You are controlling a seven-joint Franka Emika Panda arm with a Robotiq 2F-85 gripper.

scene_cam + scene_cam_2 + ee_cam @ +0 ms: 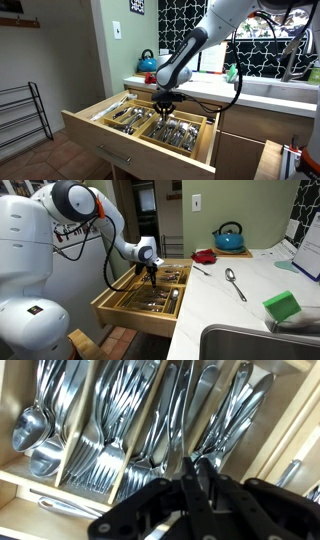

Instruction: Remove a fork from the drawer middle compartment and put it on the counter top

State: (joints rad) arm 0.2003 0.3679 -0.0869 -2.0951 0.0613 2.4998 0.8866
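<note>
The drawer (118, 140) stands pulled out below the counter top (262, 96) and shows in both exterior views (128, 316). Its wooden organiser holds silver cutlery in long sections. The middle compartment (148, 405) holds forks and other silver pieces. My gripper (165, 103) hangs just over the organiser's middle (150, 273). In the wrist view the fingers (192, 463) are pressed close together around a thin silver handle of a fork (176, 420). The fingers hide the grip point itself. The counter top (240, 302) lies beside the drawer.
On the counter are a blue kettle (228, 237), a red object (205, 255), a loose spoon (235, 283) and a green sponge (283, 306). The sink (258, 343) is at the near end. A metal rack (25, 110) stands against the wall.
</note>
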